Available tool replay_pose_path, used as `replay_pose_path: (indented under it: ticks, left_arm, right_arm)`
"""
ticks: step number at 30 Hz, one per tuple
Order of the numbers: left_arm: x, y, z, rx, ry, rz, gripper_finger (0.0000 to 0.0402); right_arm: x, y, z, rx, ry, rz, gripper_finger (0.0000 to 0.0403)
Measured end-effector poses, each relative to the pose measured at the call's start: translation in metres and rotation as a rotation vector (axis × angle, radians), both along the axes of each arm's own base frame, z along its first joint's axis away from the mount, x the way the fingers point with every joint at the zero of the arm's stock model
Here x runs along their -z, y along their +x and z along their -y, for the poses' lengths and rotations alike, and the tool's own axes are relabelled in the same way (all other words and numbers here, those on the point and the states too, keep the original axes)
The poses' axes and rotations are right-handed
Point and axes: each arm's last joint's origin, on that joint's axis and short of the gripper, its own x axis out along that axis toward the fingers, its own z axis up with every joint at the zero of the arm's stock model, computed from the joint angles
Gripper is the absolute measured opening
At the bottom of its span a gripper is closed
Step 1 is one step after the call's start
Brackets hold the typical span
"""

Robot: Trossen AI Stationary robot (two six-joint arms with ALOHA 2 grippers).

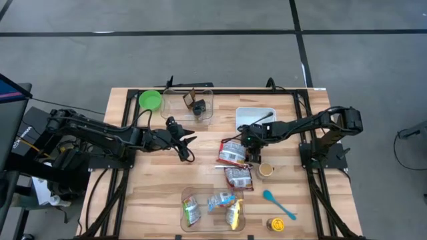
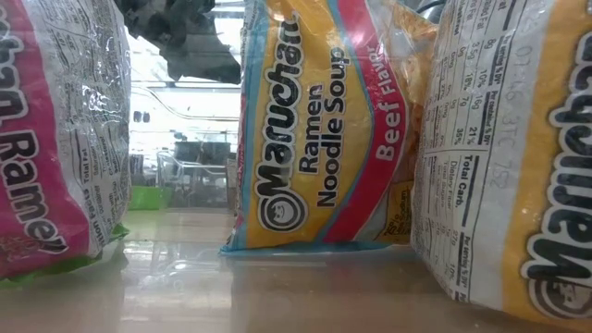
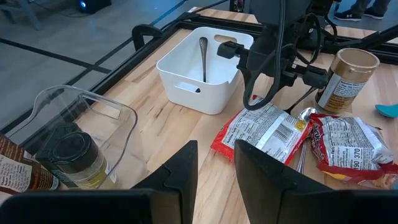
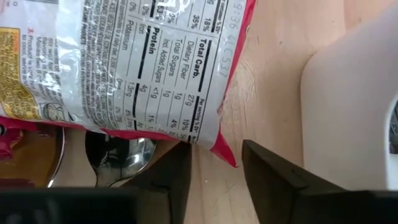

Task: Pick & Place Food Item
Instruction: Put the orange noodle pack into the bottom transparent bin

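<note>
Hovering low over the middle of the table, the right gripper [image 1: 253,158] is sitting just above the edge of a ramen packet [image 1: 232,153], with its fingers a little apart and nothing between them (the right wrist view is showing bare wood in the gap, with the packet's corner just ahead); the left gripper [image 1: 189,141] is waiting off to the left, also slightly parted and empty.

Closing from here is risking a pinch on only the thin crimped corner, so the packet could be slipping out or tearing as it lifts; a spoon [image 4: 118,158] is lying partly under the wrapper, and the fingers may be catching it or dragging it along; the second packet [image 1: 239,177] and the jar [image 1: 266,169] are sitting close enough to be nudged.

The targeted packet is lying flat, label side down, between the white bin [image 1: 255,119] and the second packet; its long axis seems to be running roughly across the table, left to right, tilted slightly.
</note>
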Motion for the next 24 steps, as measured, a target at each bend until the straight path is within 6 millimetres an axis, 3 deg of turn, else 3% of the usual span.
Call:
replay_pose_path:
  ticks: [6, 10, 24]
  left_arm:
    - [0.0000, 0.0000, 0.0000, 0.000, 0.000, 0.000, 0.0099]
    - [0.0000, 0.0000, 0.0000, 0.000, 0.000, 0.000, 0.0099]
    - [0.0000, 0.0000, 0.0000, 0.000, 0.000, 0.000, 0.0099]
  right_arm:
    - [0.0000, 0.0000, 0.0000, -0.036, -0.014, -0.003, 0.0195]
    - [-0.0002, 0.0004, 0.0000, -0.042, -0.017, 0.001, 0.0206]
    - [-0.0001, 0.0004, 0.0000, -0.049, -0.019, 0.000, 0.0144]
